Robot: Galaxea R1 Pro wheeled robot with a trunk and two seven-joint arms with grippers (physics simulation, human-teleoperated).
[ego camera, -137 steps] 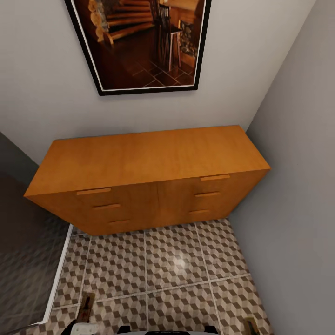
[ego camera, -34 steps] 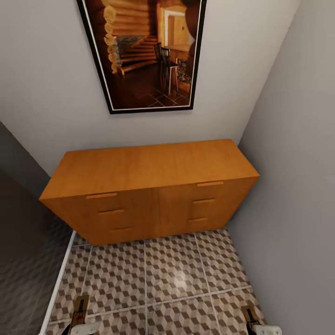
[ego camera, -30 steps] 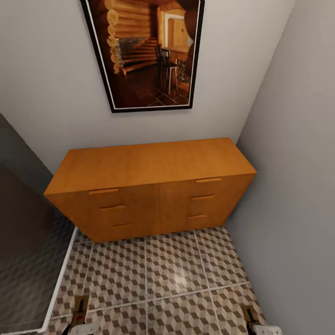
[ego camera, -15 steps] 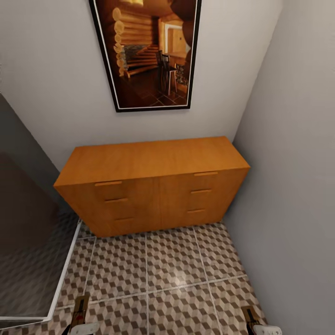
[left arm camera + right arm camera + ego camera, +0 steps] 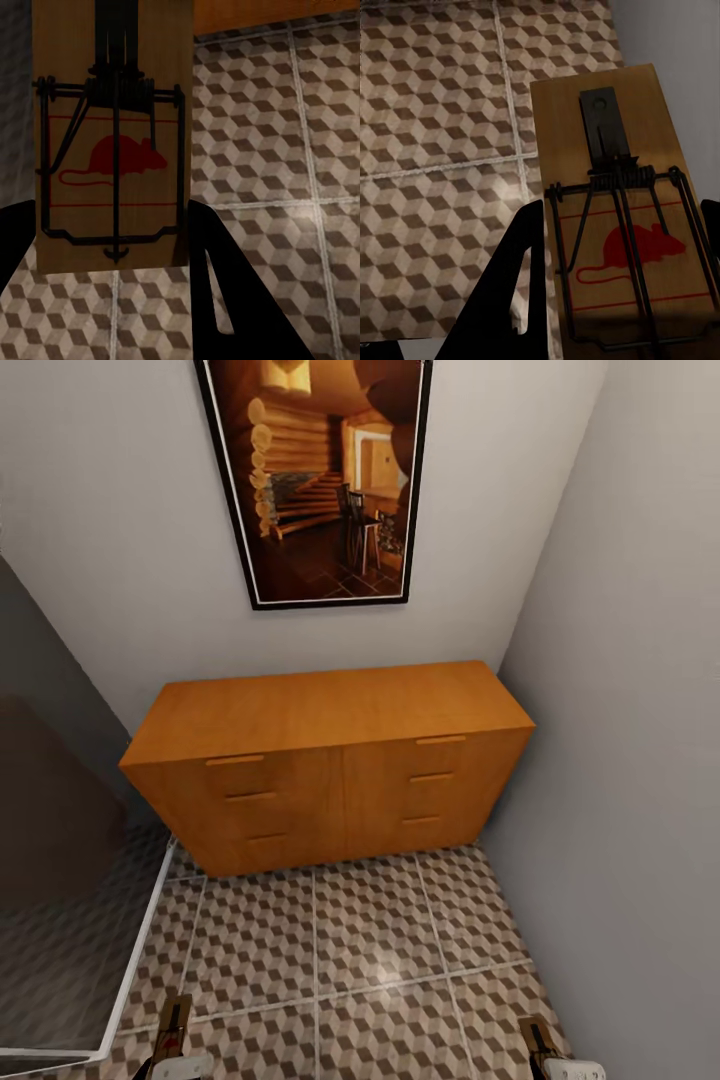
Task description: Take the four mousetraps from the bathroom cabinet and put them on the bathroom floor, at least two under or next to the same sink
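Orange-brown cabinet [image 5: 330, 760]: you see it in the middle of the head view, flat top bare, drawer fronts all flush, backed against the white wall and tight to the grey wall on the right.
Bathroom floor [image 5: 370, 940]: cube-pattern tiles spread across the lower half of the head view, in front of the cabinet.
Left gripper [image 5: 112, 240]: your black fingers [image 5: 225, 300] close on either side of a mousetrap [image 5: 112, 135], so it is clamped on that trap; the wooden board with its red mouse print and wire spring stands up out of the pincer, above the tiles.
Right gripper [image 5: 622, 300]: its fingers [image 5: 521, 292] are closed on the edges of a second mousetrap [image 5: 615, 217], held above the floor just beside the grey wall.
Head view corners: you find the left trap at lower left [image 5: 172, 1032] and the right trap at lower right [image 5: 537, 1040].
Framed picture [image 5: 320, 480]: hangs on the wall above the cabinet.
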